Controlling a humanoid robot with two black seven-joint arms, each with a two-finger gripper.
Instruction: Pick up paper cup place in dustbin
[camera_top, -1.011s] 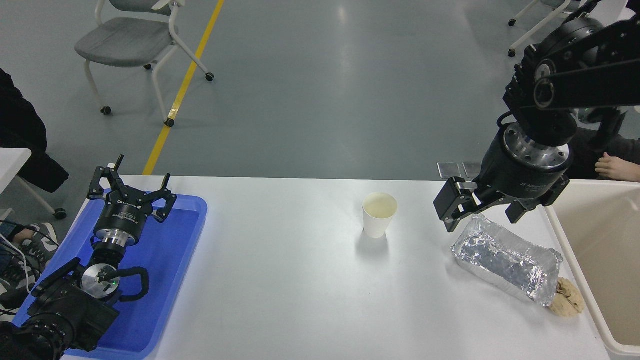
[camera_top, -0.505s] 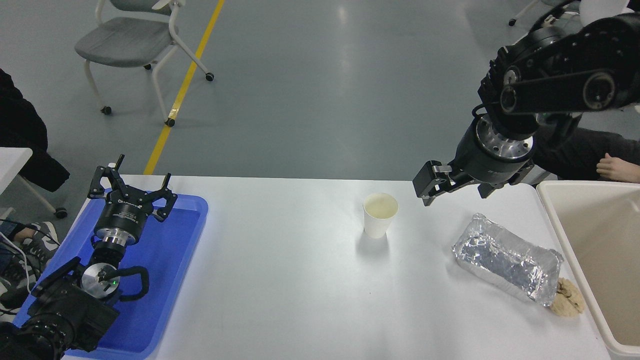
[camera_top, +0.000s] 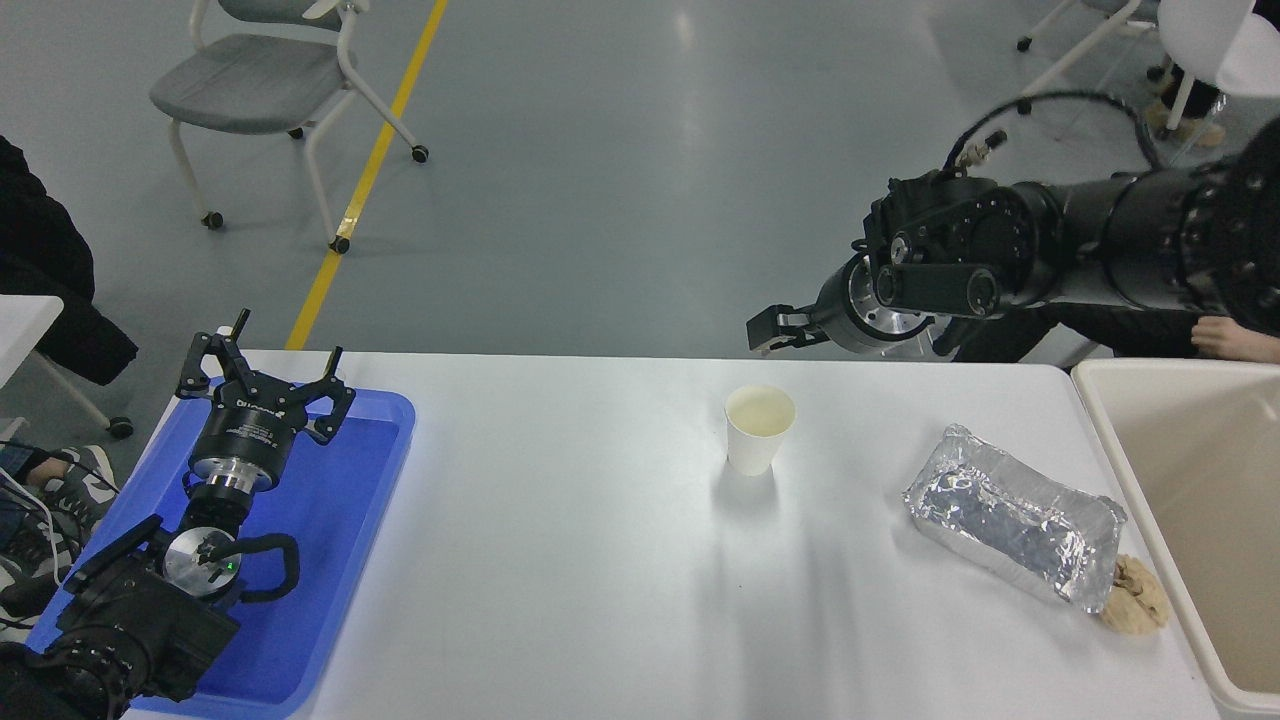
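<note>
left gripper (camera_top: 262, 372): parked over blue tray (camera_top: 390, 420) at table's left end, fingers spread wide, holding nothing.
table (camera_top: 560, 560): white, bare middle stretch between tray and cup.
paper cup (camera_top: 759, 429): upright, rim up, pale inside looks empty; stands alone mid-table toward far edge. Not gripped, nothing touching it.
right gripper (camera_top: 775, 328): above far table edge, just beyond and slightly right of cup, higher than rim. Arm enters from right, wrist pointing steeply down, slightly tilted. Fingers seen nearly end-on, can't tell how wide.
foil packet (camera_top: 1015, 515): crumpled silver, right of cup, well apart from it. Small tan lump (camera_top: 1135, 597) touching its near-right corner.
dustbin (camera_top: 1100, 400): cream bin at right table edge, open top; only part in view.
person's hand (camera_top: 1230, 338): behind bin at far right, partly hidden by arm.
step in hand (judgement): approach to cup; grasp not yet made.
how to do well: make sure jaws wider than cup body, come down so fingers straddle the wall below rim, close gently — thin paper crushes or tips. Lift straight, carry above the foil, release only once over bin opening.
risk: knuckle nudging rim and toppling the light cup.
</note>
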